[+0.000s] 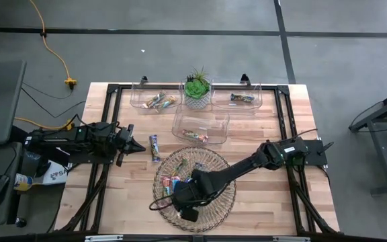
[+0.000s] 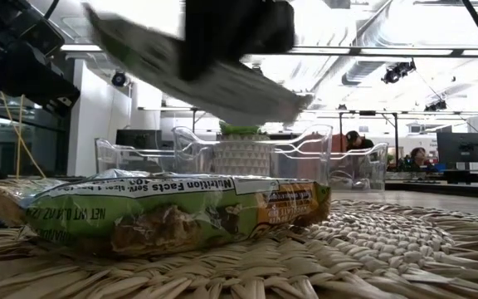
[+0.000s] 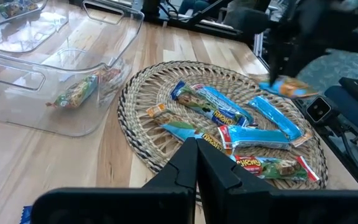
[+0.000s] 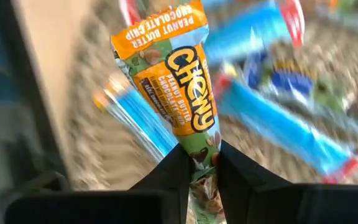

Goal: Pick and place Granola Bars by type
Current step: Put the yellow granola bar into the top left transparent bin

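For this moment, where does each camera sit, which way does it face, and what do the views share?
High: overhead, straight down on the table; both arms show.
Low: at tray height, level toward the bins; an arm is overhead.
Left wrist: behind the shut left pincer, facing the wicker tray.
Right wrist: behind the right pincer, which grips an orange bar.
Shared: the tray shows in every view.

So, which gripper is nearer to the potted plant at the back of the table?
Left. The left gripper waits over bare wood, diagonally in front of the potted plant. The right gripper is farther away, over the wicker tray, holding an orange granola bar.
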